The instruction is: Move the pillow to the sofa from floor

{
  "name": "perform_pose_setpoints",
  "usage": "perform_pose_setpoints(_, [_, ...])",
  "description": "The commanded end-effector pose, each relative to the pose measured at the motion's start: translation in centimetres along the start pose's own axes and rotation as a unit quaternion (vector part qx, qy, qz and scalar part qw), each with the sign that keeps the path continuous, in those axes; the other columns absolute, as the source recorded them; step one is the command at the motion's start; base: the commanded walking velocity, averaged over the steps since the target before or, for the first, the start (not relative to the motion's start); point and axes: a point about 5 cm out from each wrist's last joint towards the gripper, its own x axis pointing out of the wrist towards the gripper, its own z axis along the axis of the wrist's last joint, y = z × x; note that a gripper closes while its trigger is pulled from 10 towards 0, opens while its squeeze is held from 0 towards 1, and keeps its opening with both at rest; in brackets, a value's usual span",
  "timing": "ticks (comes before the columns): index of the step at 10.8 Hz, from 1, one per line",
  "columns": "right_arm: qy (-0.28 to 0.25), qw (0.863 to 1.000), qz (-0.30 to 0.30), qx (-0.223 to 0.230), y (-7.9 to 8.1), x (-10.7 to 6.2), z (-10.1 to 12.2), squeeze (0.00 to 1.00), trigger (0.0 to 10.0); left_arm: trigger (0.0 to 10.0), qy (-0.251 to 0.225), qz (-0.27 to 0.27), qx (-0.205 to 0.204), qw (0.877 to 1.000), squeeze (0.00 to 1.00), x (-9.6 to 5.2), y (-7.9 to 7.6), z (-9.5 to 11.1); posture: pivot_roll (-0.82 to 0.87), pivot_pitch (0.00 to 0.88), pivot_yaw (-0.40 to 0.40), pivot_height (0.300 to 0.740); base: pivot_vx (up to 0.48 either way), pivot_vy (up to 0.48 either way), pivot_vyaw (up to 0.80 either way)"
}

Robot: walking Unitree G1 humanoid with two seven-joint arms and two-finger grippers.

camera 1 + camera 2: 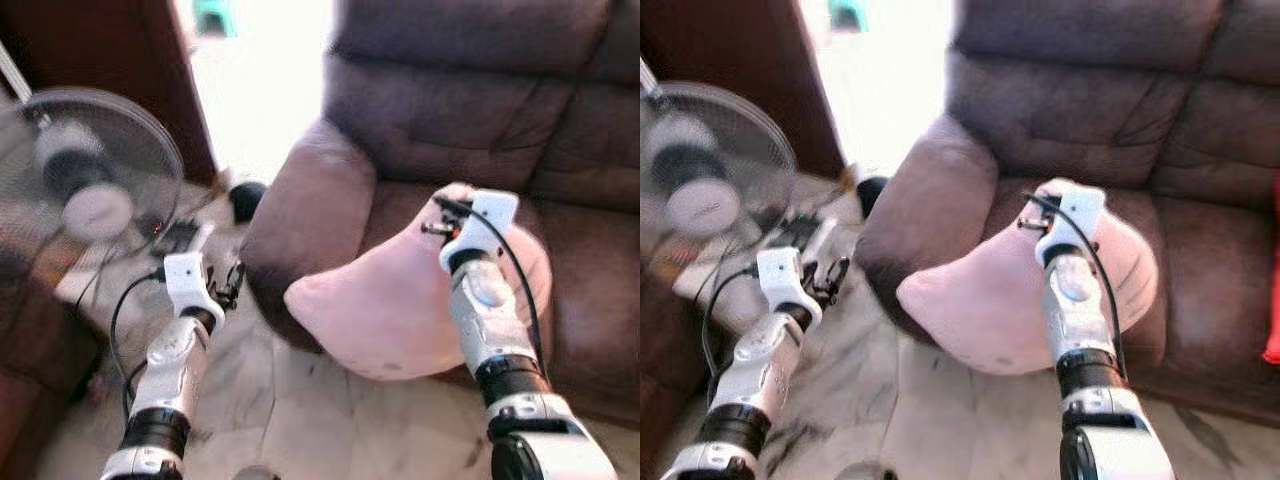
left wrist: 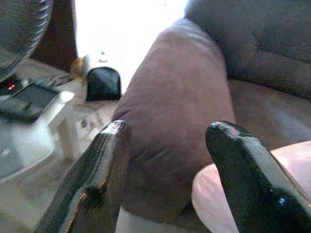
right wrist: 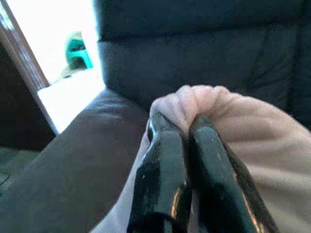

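Our right gripper (image 3: 187, 128) has its fingers pressed together on a bunched fold of the pillow (image 1: 400, 310), pinching it near the pillow's upper corner. The pink pillow is held over the front edge of the sofa (image 1: 480, 110) seat, just inside the left armrest (image 1: 305, 215); its lower corner juts out past the seat edge above the floor (image 1: 300, 410), and we cannot tell whether its far side rests on the cushion.

Our left gripper (image 2: 165, 160) has its fingers spread with nothing between them, and hangs low beside the outer face of the armrest, which bulks directly ahead of it. To the left a standing fan (image 1: 85, 170) is close to our left arm, with a low white table (image 2: 39, 126) carrying a dark flat device (image 2: 26, 99) behind it. A small black object (image 1: 246, 198) sits on the floor near the armrest's far end, before a bright doorway (image 1: 260, 80). At the sofa's right edge a red thing (image 1: 1272, 270) shows.
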Motion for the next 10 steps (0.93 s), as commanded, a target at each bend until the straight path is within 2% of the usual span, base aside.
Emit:
perform_pose_setpoints(1, [-0.065,0.998,0.007,-0.004,0.47,0.65,3.11,0.0,10.0,10.0,-0.006,-0.003,0.008,1.0,0.0,-0.02,0.05,0.2,0.1,0.025,0.002,0.74,0.315,0.0,0.0])
perform_pose_setpoints(10, [-0.048,0.998,0.027,-0.013,1.31,0.43,2.24,0.0,10.0,10.0,-0.004,-0.007,0.014,1.0,0.0,-0.07,-0.12,0.04,0.1,0.039,-0.004,0.74,0.315,0.0,0.0])
